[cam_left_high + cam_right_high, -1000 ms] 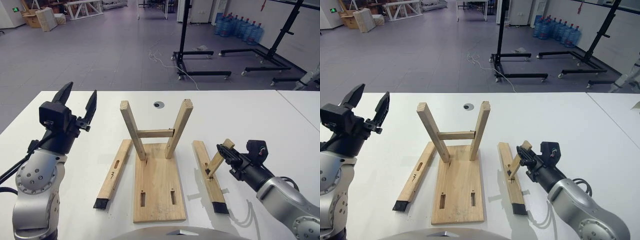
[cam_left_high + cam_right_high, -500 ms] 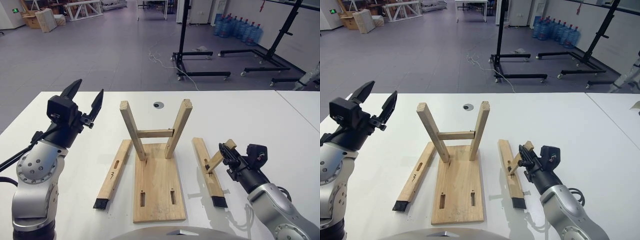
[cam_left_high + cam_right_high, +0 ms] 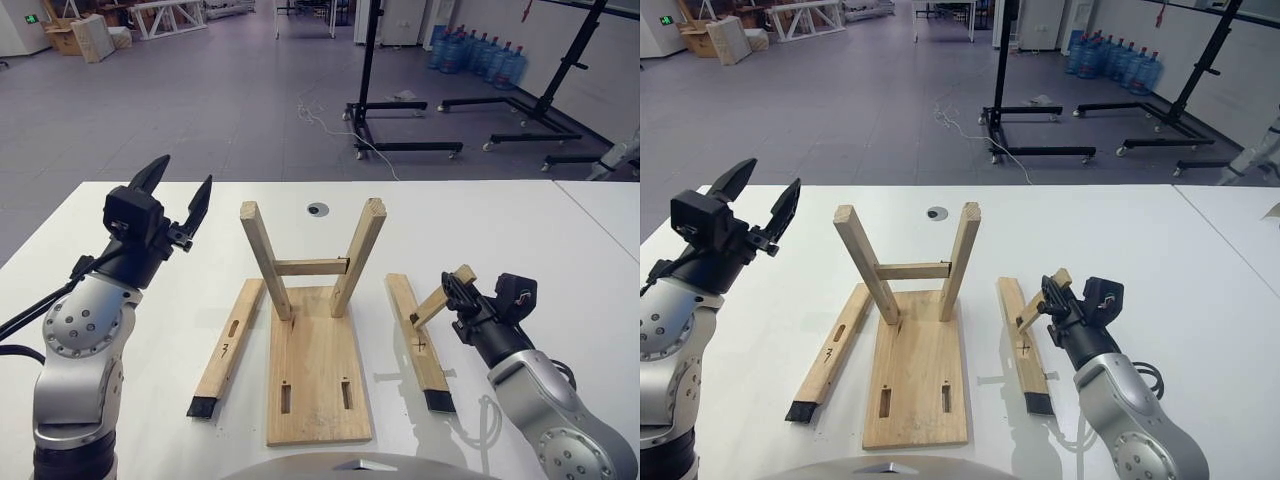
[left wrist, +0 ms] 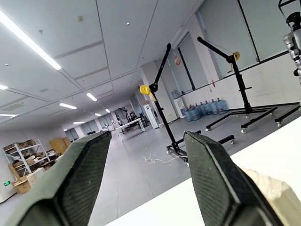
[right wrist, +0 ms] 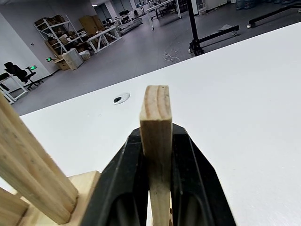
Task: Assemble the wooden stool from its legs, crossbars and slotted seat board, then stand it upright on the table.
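Your right gripper (image 3: 452, 292) clamps the crossbar (image 3: 431, 306), tilted down onto the loose leg (image 3: 421, 352) right of the seat board (image 3: 315, 370), likely to slot it; your left gripper (image 3: 178, 196) hovers half open, empty.

Left arm: raised, elbow bent.
Left end effector (image 3: 183, 172): fingers half open, tips up and forward.
Right arm: low, forearm forward.
Right end effector (image 3: 453, 292): fingers clamped on crossbar (image 5: 156, 108), seemingly near one end.
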### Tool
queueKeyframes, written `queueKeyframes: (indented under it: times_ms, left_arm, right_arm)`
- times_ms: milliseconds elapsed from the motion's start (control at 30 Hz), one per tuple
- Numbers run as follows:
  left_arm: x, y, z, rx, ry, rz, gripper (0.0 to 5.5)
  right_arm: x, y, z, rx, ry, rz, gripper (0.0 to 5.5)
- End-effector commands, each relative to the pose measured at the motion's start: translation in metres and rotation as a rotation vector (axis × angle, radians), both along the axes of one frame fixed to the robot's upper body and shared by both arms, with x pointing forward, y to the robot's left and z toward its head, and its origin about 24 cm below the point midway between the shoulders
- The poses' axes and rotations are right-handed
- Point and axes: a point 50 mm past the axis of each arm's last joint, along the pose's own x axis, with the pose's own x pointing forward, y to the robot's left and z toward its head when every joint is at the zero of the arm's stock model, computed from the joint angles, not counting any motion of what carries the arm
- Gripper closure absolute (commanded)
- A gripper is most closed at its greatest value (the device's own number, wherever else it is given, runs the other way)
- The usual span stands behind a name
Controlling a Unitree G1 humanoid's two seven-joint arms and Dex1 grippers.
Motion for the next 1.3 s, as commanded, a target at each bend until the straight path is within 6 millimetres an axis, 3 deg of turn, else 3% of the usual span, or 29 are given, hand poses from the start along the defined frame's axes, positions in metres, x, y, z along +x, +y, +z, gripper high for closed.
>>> queueKeyframes:
  times_ms: [33,667,900,1300]
  left_arm:
    - [0.002,-0.003,-0.002,0.03,0.014,-0.015,2.67]
    - [0.003,-0.009,-0.01,0.042,0.036,-0.032,2.67]
    - [0.002,-0.009,-0.012,0.038,0.047,-0.026,2.67]
    - [0.005,-0.01,-0.017,0.014,0.029,0.007,2.67]
  right_arm:
    - [-0.003,-0.003,-0.006,-0.001,0.023,-0.042,5.11]
    - [0.006,-0.006,-0.019,-0.074,0.057,0.004,5.11]
    - [0.006,0.0,-0.034,-0.224,0.078,0.148,5.11]
    - [0.028,-0.013,-0.055,-0.298,-0.017,0.17,5.11]
